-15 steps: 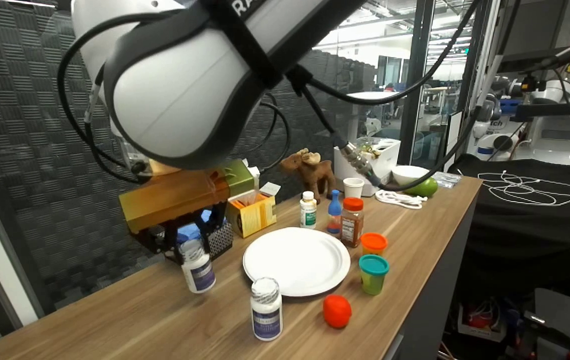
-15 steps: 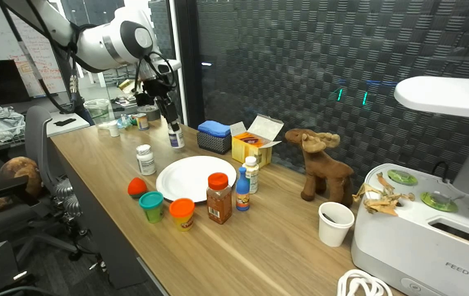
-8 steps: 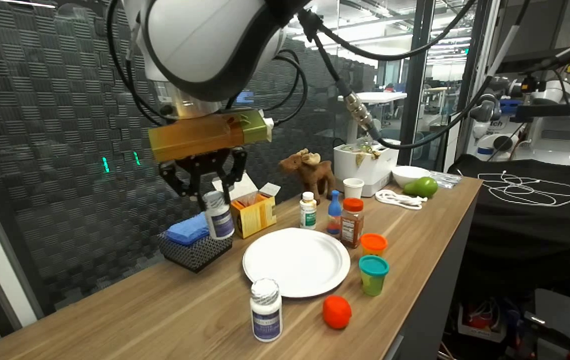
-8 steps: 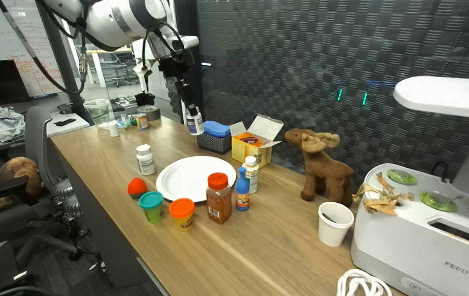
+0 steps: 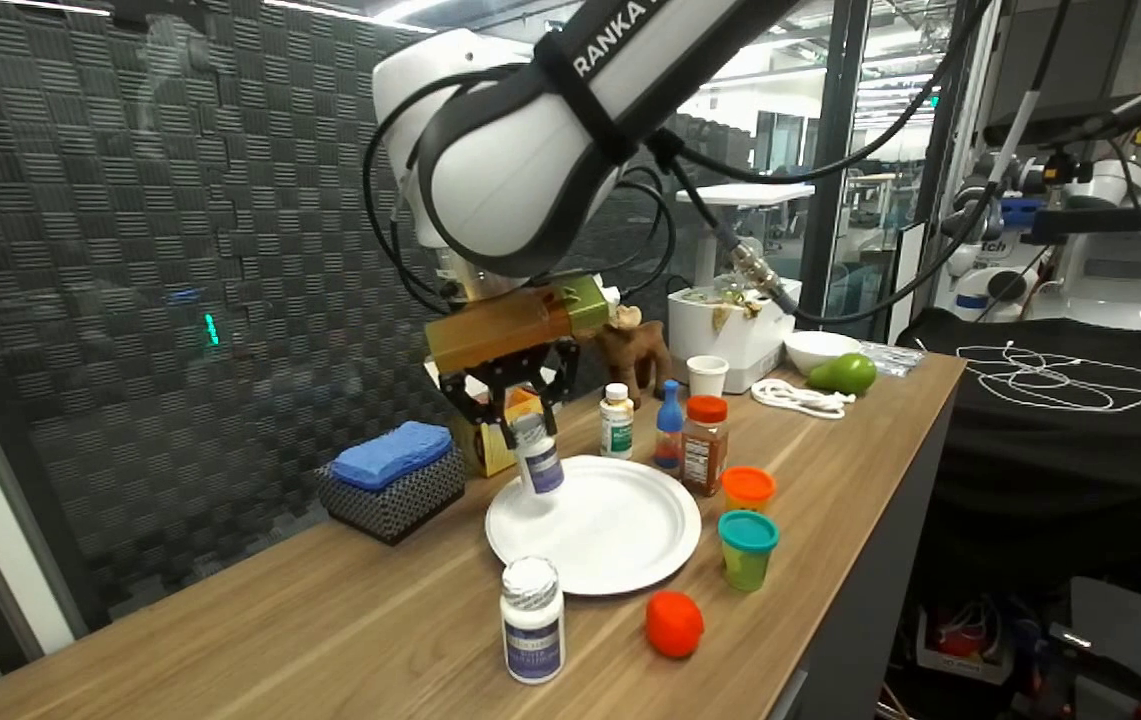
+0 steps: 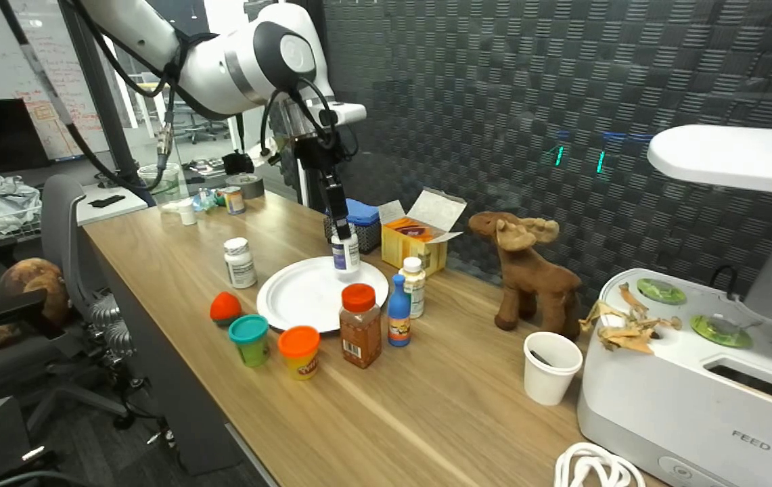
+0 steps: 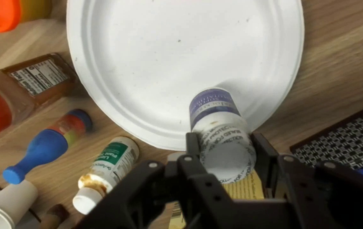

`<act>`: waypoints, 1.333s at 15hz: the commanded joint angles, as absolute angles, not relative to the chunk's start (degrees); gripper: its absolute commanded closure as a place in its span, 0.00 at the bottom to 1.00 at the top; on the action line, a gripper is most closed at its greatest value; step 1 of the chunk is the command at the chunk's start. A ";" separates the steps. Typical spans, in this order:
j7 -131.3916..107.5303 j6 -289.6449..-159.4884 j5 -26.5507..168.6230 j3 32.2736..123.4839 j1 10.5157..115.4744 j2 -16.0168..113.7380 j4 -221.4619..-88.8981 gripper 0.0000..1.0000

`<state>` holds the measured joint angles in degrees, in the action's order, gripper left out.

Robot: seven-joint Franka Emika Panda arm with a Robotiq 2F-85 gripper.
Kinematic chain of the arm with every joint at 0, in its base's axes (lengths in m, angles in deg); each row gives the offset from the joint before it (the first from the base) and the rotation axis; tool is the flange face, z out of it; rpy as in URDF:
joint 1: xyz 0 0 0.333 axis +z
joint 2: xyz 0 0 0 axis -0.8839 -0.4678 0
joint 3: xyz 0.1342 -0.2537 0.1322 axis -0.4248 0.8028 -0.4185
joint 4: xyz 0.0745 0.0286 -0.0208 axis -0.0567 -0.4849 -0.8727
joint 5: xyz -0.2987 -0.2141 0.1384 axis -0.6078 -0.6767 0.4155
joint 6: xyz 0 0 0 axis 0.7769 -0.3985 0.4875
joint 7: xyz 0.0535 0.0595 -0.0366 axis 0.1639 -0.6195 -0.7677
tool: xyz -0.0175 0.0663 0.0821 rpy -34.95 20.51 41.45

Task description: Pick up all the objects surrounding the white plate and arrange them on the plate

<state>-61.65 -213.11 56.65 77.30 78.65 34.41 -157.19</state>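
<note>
A purple-labelled bottle (image 5: 541,465) is clasped at its top by the part-closed gripper (image 5: 531,432), long axis slightly tilted, base pointed down over the white plate (image 5: 615,532), contact unclear.

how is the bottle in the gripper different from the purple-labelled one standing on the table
The held bottle is clamped in the gripper; the standing bottle stands free. The held bottle is over the white plate; the standing bottle is on the table beside it. The held bottle tilts slightly; the standing bottle is upright. Both are white with purple labels.
</note>
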 commanded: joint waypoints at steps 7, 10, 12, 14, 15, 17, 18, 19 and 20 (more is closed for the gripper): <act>-68.58 -212.20 62.38 76.83 75.85 34.14 -158.45 0.81; -67.90 -212.83 62.91 76.56 76.21 35.45 -160.16 0.31; -68.05 -213.27 61.78 76.48 76.93 37.18 -161.72 0.23; -69.00 -213.68 59.27 76.96 78.34 39.61 -163.30 0.07; -69.56 -213.63 57.91 77.10 79.07 41.19 -164.17 0.01; -71.17 -213.40 55.03 76.91 80.24 44.50 -165.84 0.00; -71.26 -212.48 53.95 76.22 80.79 46.78 -167.10 0.00; -70.63 -212.03 53.43 75.40 80.92 48.40 -168.02 0.00; -67.74 -211.64 54.78 73.61 80.57 50.14 -169.71 0.00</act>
